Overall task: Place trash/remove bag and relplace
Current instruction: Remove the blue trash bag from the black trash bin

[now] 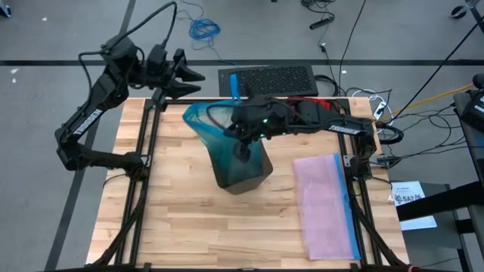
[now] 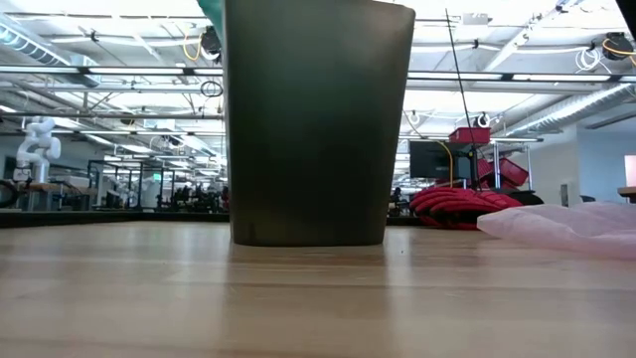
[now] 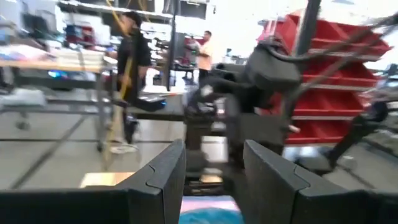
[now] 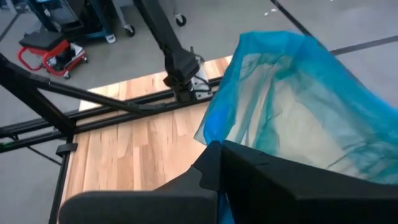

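The teal bag [image 1: 206, 125] rises out of a dark bin [image 1: 243, 172] that stands upright on the wooden table, its mouth spread wide toward the far left. My right gripper [image 1: 240, 142] reaches in from the right, above the bin, and is shut on the bag [image 4: 298, 106]. My left gripper [image 1: 198, 83] hovers open over the table's far left edge, pointing level toward the bag, with nothing between its fingers [image 3: 165, 180]. The low view shows the bin [image 2: 318, 119] and a teal scrap [image 2: 211, 10] above it. No trash shows in any view. My right gripper has the bag's upper part near the mouth edge [image 4: 233, 140] pinched between its shut fingers, coming slantwise from above and from the table's right. My fingers hide the exact spot. The bag's mouth is lifted above the bin, and its lower part hangs inside it.
A pale pink bag [image 1: 325, 200] with a blue edge lies flat on the table's right side. A black mat [image 1: 268, 79] sits beyond the far edge. Bare wood lies in front of the bin. People stand in the room beyond [image 3: 134, 56].
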You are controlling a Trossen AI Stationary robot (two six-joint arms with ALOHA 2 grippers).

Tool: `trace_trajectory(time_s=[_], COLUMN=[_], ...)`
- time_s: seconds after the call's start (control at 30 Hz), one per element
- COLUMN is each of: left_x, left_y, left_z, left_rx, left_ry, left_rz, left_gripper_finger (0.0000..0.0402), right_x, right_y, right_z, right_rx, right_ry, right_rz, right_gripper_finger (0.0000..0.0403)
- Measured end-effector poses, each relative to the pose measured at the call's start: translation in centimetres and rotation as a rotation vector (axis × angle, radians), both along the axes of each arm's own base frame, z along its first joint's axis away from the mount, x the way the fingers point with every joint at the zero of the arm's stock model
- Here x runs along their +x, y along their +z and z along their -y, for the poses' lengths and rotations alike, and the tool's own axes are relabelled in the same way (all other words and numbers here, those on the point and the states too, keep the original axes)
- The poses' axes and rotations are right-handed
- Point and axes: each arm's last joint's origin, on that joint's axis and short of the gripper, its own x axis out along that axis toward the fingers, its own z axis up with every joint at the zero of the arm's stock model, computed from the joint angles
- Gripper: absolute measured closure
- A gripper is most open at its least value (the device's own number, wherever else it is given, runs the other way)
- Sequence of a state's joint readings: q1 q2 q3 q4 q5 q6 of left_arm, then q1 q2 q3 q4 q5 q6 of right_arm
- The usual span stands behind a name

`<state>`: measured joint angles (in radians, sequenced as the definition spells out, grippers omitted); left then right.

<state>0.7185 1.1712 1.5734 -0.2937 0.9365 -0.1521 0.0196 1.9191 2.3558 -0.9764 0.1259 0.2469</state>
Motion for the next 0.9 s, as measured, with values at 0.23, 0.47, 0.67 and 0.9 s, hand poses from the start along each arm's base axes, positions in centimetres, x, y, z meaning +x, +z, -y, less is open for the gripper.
trace_trajectory(time_s=[0.23, 0.47, 0.67, 0.9], left_x=[0.2, 0.7, 1.2, 3.0], left_y=[-0.4, -1.7, -2.9, -3.5], left_z=[0.8, 1.7, 3.0, 3.7], left_rx=[-0.097, -0.116, -0.09, -0.061], left_ry=[-0.138, -0.198, -0.241, -0.204], left_rz=[-0.066, -0.16, -0.236, -0.265], left_gripper_finger=[0.0244, 0.0244, 0.0244, 0.0244], right_x=[-0.7, -0.8, -0.6, -0.4], right_y=[0.7, 0.7, 1.0, 1.4], right_z=[0.6, 0.7, 0.6, 0.9], right_rx=[-0.002, 0.019, 0.024, 0.042], right_ry=[-0.012, 0.016, 0.03, 0.054], right_rz=[0.018, 0.019, 0.047, 0.094], right_gripper_finger=[0.0403, 0.0403, 0.0403, 0.0403])
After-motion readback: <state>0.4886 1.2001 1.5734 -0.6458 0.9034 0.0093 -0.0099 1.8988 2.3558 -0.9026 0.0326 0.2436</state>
